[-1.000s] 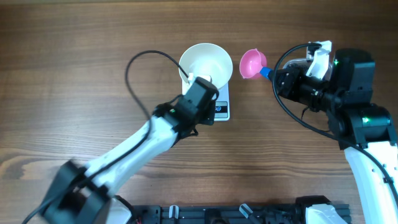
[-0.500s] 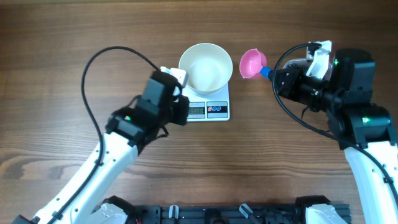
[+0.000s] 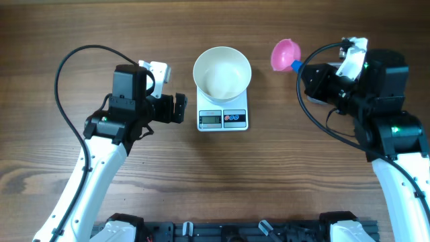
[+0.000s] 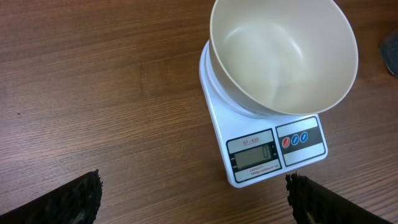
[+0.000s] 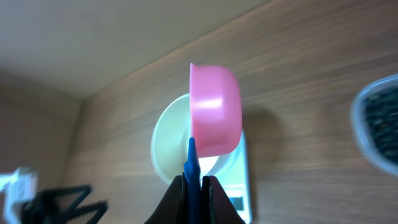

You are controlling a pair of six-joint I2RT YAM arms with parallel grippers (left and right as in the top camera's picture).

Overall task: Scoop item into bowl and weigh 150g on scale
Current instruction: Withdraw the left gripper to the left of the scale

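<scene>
The white bowl (image 3: 222,70) stands empty on the white scale (image 3: 223,119). In the left wrist view the bowl (image 4: 283,56) sits above the scale's display (image 4: 251,155), which reads zero. My left gripper (image 3: 180,108) hangs left of the scale, open, with bare wood between its fingers (image 4: 68,199). To the bowl's right, my right gripper (image 3: 304,70) is shut on the blue handle (image 5: 192,163) of a pink scoop (image 3: 285,54). The scoop (image 5: 214,118) is held on its side. A blurred container of the dark item (image 5: 380,121) shows at the right edge of the right wrist view.
Black cables loop over the wooden table (image 3: 80,40) above each arm. The left arm (image 3: 87,175) slants across the lower left, and the right arm (image 3: 393,128) fills the right side. A dark rail (image 3: 228,232) runs along the front edge.
My left gripper has pulled away from the scale's front to the left and opened wide. The right gripper has shifted the pink scoop a little back and to the right.
</scene>
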